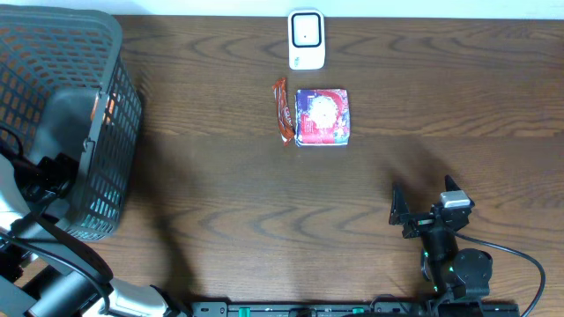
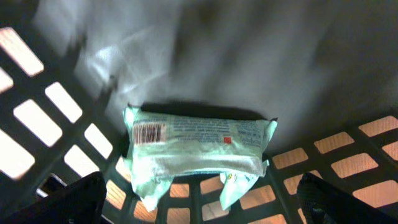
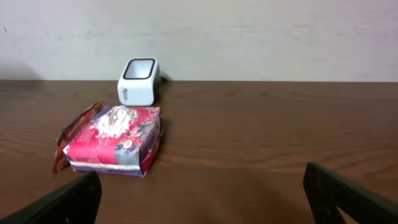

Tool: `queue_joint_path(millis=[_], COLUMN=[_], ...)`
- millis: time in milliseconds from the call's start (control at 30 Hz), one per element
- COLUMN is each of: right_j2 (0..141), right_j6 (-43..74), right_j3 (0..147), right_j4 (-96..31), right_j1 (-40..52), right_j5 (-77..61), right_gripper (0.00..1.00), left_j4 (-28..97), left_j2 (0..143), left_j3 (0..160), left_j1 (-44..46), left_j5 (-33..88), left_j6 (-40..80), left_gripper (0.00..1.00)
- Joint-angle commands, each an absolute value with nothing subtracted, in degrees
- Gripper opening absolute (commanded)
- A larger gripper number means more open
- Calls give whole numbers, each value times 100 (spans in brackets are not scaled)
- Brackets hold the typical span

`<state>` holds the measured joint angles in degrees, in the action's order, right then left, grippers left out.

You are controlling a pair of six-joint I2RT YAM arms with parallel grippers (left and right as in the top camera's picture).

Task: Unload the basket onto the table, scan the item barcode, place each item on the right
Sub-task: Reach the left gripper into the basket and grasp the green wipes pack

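- Down in the grey basket [image 1: 122, 106], the left gripper [image 2: 200, 198] hangs with its fingers [image 2: 65, 202] spread wide at the lower corners of the left wrist view, holding nothing.
- A pale green packet [image 2: 196, 152] leans against the slatted basket wall just ahead of those fingers, apart from both, with its barcode [image 2: 149, 132] facing up near one end.
- The white scanner [image 1: 307, 40] stands at the far edge of the wooden table [image 1: 220, 202], well apart from the basket.
- Just in front of the scanner lie a pink-and-red pack [image 1: 322, 116] and a thin red bar [image 1: 282, 110], side by side (whether they touch is hard to tell).
- The right gripper [image 3: 202, 196] is raised at the near side of the table, jaws fully apart and empty, facing the pack and scanner from well back.
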<state>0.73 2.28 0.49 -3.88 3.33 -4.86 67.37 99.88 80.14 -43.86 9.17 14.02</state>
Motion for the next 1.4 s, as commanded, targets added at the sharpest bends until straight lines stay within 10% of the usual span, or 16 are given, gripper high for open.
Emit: queue_joint_path(millis=[0,500,1000,1367], right_j2=[60,60,60,60], right_j6=[163,163,163,163], right_j3=[32,32,32,32], right_j4=[-403,-403,-403,-403], right_j1=[305,305,305,305], right_j5=[-462,-464,-462,-462], right_gripper=[99,99,99,99], left_j4=[6783,6213,5551,5339], left_j2=[9998,9998,10001,10001], left_j3=[7968,7345,7168,7006], left_j1=[-4390,-4390,-4316,-4316], left_j5=[989,1295,1787,491], left_j6=[2056,4980,5242,5240], left_gripper=[98,98,100,74])
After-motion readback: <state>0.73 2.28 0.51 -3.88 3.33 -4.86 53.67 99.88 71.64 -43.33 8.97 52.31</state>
